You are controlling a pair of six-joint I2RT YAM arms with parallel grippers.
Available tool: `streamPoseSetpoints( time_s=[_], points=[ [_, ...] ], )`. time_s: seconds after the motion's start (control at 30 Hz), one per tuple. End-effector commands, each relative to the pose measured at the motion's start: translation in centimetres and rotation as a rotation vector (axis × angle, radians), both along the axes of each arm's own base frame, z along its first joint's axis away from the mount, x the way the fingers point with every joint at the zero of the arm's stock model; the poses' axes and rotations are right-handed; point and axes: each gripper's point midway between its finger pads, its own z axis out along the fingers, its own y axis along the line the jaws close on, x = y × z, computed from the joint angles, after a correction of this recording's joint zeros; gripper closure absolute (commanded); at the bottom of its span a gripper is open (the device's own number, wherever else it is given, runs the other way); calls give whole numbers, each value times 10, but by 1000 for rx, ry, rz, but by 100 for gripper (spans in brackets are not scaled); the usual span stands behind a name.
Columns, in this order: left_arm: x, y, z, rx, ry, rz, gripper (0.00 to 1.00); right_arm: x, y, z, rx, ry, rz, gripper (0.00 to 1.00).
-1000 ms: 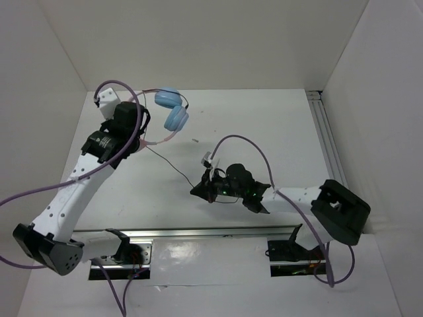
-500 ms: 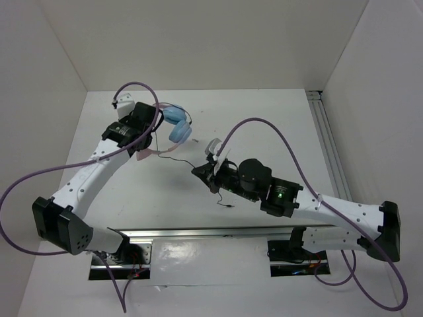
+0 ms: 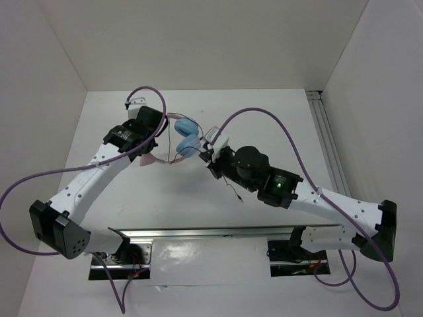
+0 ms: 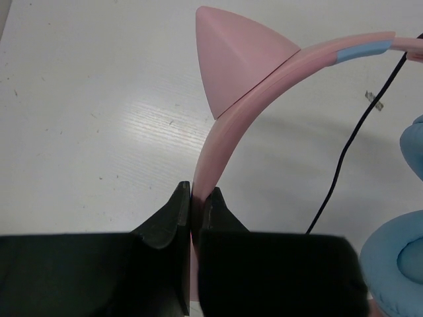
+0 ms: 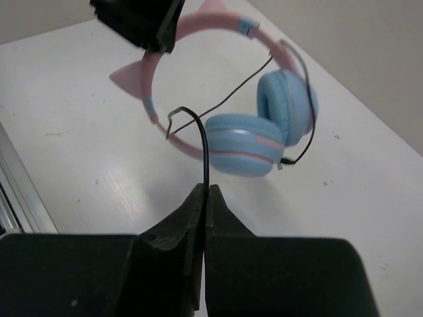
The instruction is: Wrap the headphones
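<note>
The headphones [image 3: 189, 136] are held up over the middle of the white table, with pink headband and two light-blue ear cups. My left gripper [image 3: 154, 140] is shut on the headband [image 4: 218, 139], just below a pink cat ear [image 4: 234, 59]. An ear cup [image 4: 396, 264] shows at that view's right edge. My right gripper [image 3: 210, 156] is right beside the cups and shut on the thin black cord [image 5: 205, 148]. The cord rises from its fingertips toward the headband [image 5: 198, 26] and the cups [image 5: 254, 142]. A loose end of cord [image 3: 234, 191] hangs in the air under the right arm.
An aluminium rail [image 3: 327, 135] runs along the table's right side, and another [image 3: 211, 232] lies at the near edge by the arm bases. Thick purple cables [image 3: 264, 122] loop over both arms. White walls close in the left, back and right.
My left gripper has carried the headphones to the right and nearer. My right gripper has moved up and toward the back wall with the cord, close to the ear cups.
</note>
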Motion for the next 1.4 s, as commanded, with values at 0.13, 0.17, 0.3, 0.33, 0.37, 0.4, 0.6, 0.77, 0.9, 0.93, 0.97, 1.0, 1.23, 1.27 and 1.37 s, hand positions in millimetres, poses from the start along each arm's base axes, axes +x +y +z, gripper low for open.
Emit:
streamPoseSetpoints(
  time_s=[0.13,0.17,0.3,0.33,0.37,0.4,0.6,0.77,0.9,0.93,0.97,1.0,1.23,1.27,1.37],
  points=[
    [-8,-25,6,-33,-30,-107,100,13,-6,77,97,-108,-3,100],
    [-11,-34,5,-17,-14,-167,100,17,-7,74,88,-105,-24,100],
    [-25,-64,-4,-23,40,-345,100,51,-28,69,46,-129,-127,100],
    [-29,-68,-6,-25,49,-377,100,60,-30,66,34,-136,-138,100],
    [-35,-72,-2,-26,38,-427,100,75,-40,62,25,-130,-168,100],
    [-40,-73,-7,-24,57,-456,100,82,-44,59,17,-125,-180,100],
    [-70,-84,-19,-15,126,-607,100,121,-72,43,-60,-138,-268,100],
    [-101,-105,-12,-110,123,-785,100,151,-90,26,-80,-97,-264,100],
    [-117,-117,4,-152,79,-873,100,168,-98,8,-68,-39,-258,100],
    [-118,-115,10,-156,67,-874,100,170,-99,4,-67,-36,-255,100],
    [-120,-114,17,-161,53,-876,100,173,-100,-6,-67,-18,-257,100],
    [-122,-114,24,-175,34,-885,100,175,-99,-12,-65,-6,-259,100],
    [-135,-106,49,-181,-13,-900,100,190,-108,-32,-53,37,-287,100],
    [-134,-102,53,-178,-19,-879,100,189,-108,-38,-50,48,-289,100],
    [-139,-95,72,-192,-64,-865,100,190,-110,-42,-40,60,-290,100]
  ],
)
